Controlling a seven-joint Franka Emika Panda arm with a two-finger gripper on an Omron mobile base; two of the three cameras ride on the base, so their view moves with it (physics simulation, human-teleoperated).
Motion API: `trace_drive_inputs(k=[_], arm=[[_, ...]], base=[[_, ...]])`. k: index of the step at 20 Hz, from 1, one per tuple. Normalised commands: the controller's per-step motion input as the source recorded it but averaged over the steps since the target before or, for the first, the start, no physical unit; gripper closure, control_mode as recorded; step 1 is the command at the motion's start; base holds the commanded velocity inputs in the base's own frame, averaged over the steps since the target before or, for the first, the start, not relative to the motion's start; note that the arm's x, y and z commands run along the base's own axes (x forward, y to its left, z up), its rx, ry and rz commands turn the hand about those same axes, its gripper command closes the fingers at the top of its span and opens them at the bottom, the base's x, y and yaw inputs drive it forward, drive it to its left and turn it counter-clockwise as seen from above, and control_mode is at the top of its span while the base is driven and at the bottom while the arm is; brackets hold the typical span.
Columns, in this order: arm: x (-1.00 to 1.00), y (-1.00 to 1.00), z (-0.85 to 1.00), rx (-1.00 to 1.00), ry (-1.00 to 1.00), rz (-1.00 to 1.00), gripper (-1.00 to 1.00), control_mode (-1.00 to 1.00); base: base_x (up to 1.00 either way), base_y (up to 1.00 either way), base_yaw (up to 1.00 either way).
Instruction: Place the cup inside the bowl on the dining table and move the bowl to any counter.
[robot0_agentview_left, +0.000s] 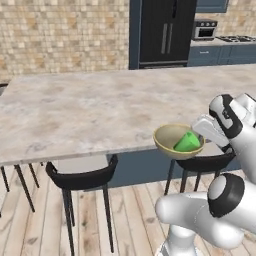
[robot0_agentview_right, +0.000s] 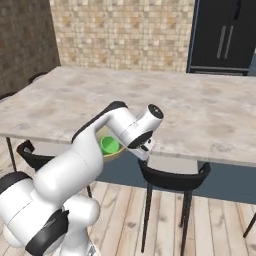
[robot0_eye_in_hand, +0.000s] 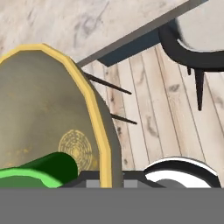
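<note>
The cup (robot0_agentview_left: 188, 142) already lies tipped on its side inside the bowl (robot0_agentview_left: 170, 137), so the first half of the task looks done and the carrying step is in hand. The hand (robot0_agentview_left: 204, 131) is clamped on the bowl's yellowish rim at its right side in the left base view; in the hand view the rim (robot0_eye_in_hand: 97, 131) runs straight down between the fingertips. The bowl appears lifted clear, hanging just off the near edge of the surface (robot0_agentview_left: 90, 110), above the wooden floor (robot0_agentview_left: 125, 210) and just above a dark chair (robot0_agentview_left: 202, 162), not resting on the stone top.

The next move, as I judge it, calls for bringing the bowl away from the dining table and over to a counter (robot0_agentview_left: 235, 42), which shows far off at the back right with its blue cabinets and a hob. That probably needs the base to drive, with the bowl kept level enough that the loose cup does not roll out over the rim. A grip on one edge of a wide bowl may let it sag or twist, so a slow carry seems wise.

The surface is a large marbled beige-grey top, bare in what can be seen. A second dark chair (robot0_agentview_left: 82, 177) stands under its near edge to the left. Behind rise a tan tiled wall (robot0_agentview_left: 65, 35) and a tall black fridge (robot0_agentview_left: 167, 30).
</note>
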Motion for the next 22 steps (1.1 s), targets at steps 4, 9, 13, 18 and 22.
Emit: trace_drive_inputs(k=[4,9,13,18,22], arm=[[0.0,0.0,0.0,0.0,0.0,0.0,1.0,1.0],[0.0,0.0,0.0,0.0,0.0,0.0,1.0,1.0],[0.0,0.0,0.0,0.0,0.0,0.0,1.0,1.0],[0.0,0.0,0.0,0.0,0.0,0.0,1.0,1.0],[0.0,0.0,0.0,0.0,0.0,0.0,1.0,1.0]], base=[[0.23,-0.69,-0.01],[0.47,-0.99,0.0],[0.36,-0.98,0.0],[0.26,-0.94,0.0],[0.2,-0.96,0.0]])
